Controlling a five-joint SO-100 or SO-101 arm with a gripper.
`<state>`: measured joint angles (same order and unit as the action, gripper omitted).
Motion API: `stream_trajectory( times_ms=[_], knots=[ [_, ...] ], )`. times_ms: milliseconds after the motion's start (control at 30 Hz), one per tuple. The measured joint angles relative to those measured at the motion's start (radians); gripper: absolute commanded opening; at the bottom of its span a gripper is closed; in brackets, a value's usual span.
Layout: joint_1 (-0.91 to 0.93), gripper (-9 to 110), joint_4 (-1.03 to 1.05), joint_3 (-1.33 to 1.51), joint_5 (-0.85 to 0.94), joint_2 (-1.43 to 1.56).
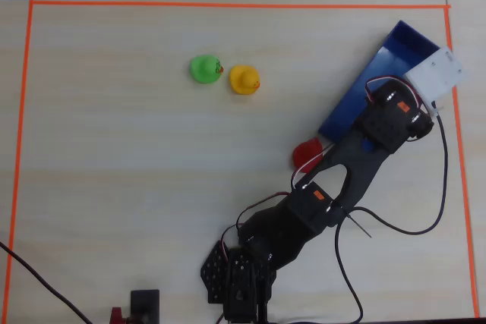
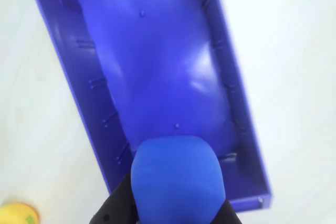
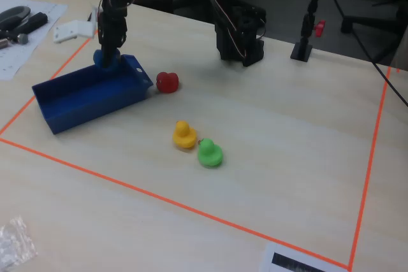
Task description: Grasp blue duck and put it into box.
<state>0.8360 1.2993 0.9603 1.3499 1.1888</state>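
My gripper (image 2: 173, 209) is shut on the blue duck (image 2: 178, 179), whose rounded blue body fills the bottom middle of the wrist view between the black fingers (image 2: 118, 208). The duck hangs over the near end of the deep-blue box (image 2: 84, 77), whose floor is bare. In the fixed view the gripper (image 3: 106, 55) holds the duck (image 3: 104, 60) just above the box's (image 3: 89, 109) right end by its far wall. In the overhead view the arm's wrist (image 1: 389, 123) covers the duck and part of the box (image 1: 357, 96).
A red duck (image 3: 167, 81) sits just outside the box's right end, beside the arm in the overhead view (image 1: 307, 155). A yellow duck (image 1: 244, 80) and a green duck (image 1: 205, 68) stand together mid-table. Orange tape (image 1: 228, 4) borders the workspace. The white mount on my wrist shows by the box's far end.
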Motion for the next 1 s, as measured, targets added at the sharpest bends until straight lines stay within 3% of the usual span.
stream_trajectory(
  times_ms=[167,333,433,567,633,800,1000],
  knots=[
    [-0.014,24,0.0,-0.011,0.069,-0.064],
    [-0.005,29,0.0,-0.014,0.121,-0.064],
    [0.002,25,0.0,-0.014,0.127,-0.064],
    [0.003,6,-0.034,-0.008,0.106,-0.035],
    [-0.005,0,-0.072,0.021,0.046,0.031],
    [-0.13,0,-0.098,0.179,-0.083,0.311],
    [-0.407,0,-0.147,0.761,0.138,0.882]
  ],
)
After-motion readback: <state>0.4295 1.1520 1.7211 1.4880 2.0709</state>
